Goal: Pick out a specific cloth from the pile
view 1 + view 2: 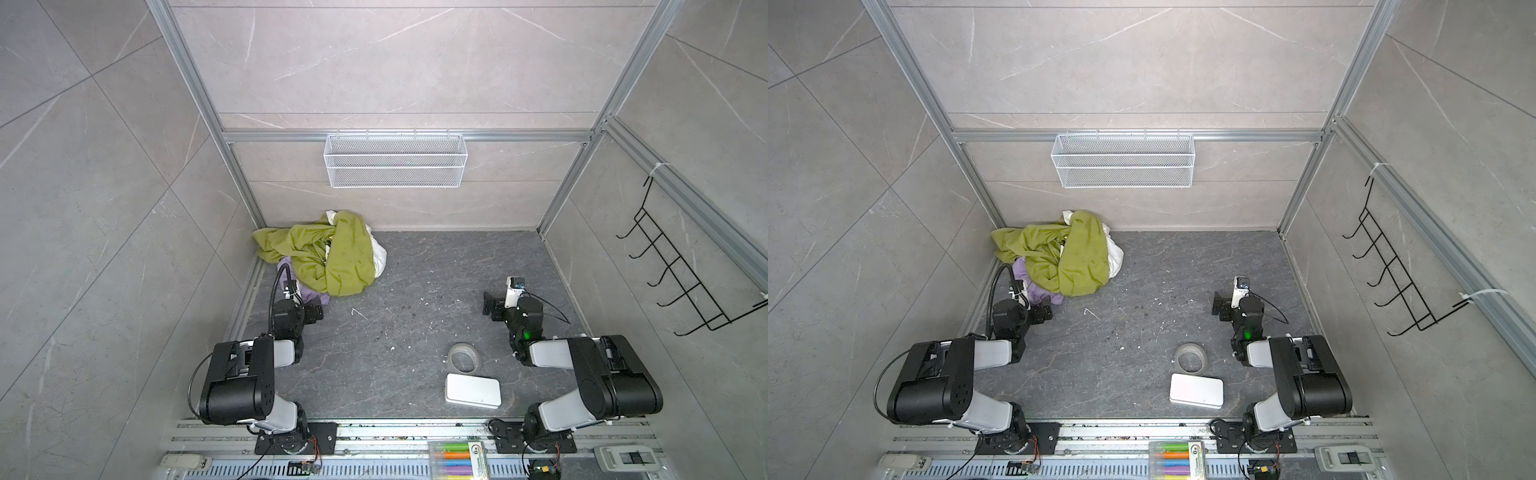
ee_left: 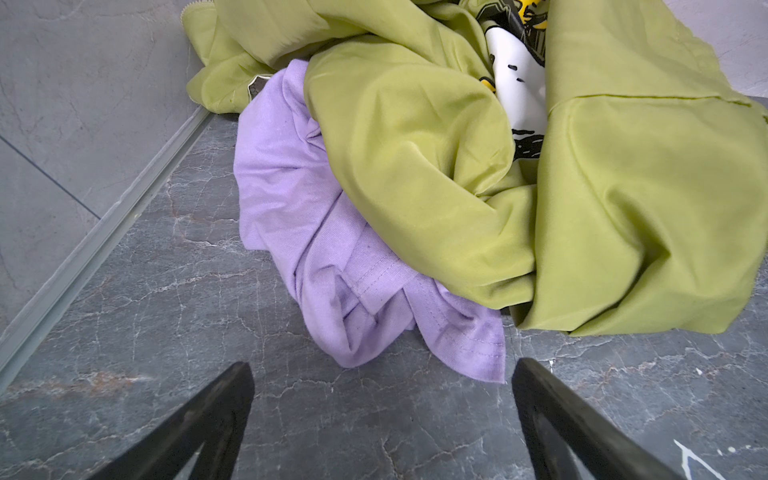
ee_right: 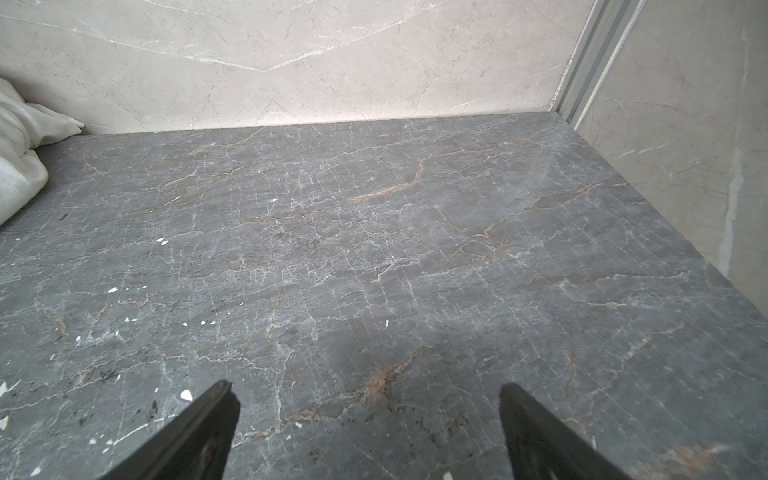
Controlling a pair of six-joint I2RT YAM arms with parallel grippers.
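Dark grey marbled tabletop [image 1: 415,291] fills the cell floor, pale tiled walls on three sides. The pile [image 1: 332,253] [image 1: 1075,253] sits in the back-left corner against the walls: crumpled olive-green fabric on top, with white fabric poking out at its back and right side. A white-yellow-black print shows in a fold in the left wrist view [image 2: 415,145], and a bit of the white fabric shows at the frame edge in the right wrist view [image 3: 16,158]. White wire basket [image 1: 395,160] hangs on the back wall, and black hook rack [image 1: 681,270] hangs on the right wall. The cloth [image 1: 309,296] [image 1: 1019,268] [image 2: 291,199] is lavender, bunched, and mostly tucked under the near-left edge of the green fabric. Its stitched hem spills out onto the tabletop toward the left arm. White flat case [image 1: 473,390] lies near front right, with tape roll [image 1: 463,357] just behind it, touching it. Marker pack [image 1: 457,459] is on the front rail. Left gripper [image 1: 319,309] [image 1: 1045,311] [image 2: 382,370] is low over the table just in front of the cloth's hem, with jaws spread wide and nothing between them. Right gripper [image 1: 490,305] [image 1: 1219,305] [image 3: 365,388] is over bare tabletop on the right, well apart from the pile, with jaws also wide apart and empty.
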